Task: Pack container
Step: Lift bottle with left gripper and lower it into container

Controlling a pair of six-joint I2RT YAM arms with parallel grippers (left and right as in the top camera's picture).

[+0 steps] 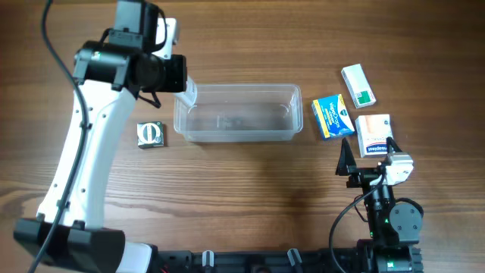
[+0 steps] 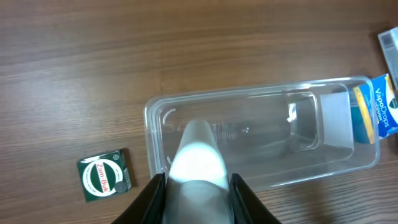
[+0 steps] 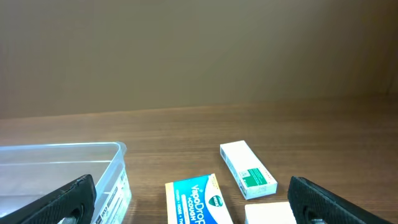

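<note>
With left fingers [image 2: 152, 202] shut on a white bottle [image 2: 198, 165], hangs right over the left end of the tub [image 1: 235, 137], lying long side to side on the tabletop [image 1: 250, 197]. Holds right fingers [image 3: 68, 196] wide apart, near the boxes [image 3: 247, 170].

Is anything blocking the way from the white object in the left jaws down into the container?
Nothing visible. The left gripper, jaws shut on the white object, hangs over the container's open left end; no lid, inside looks bare.
</note>
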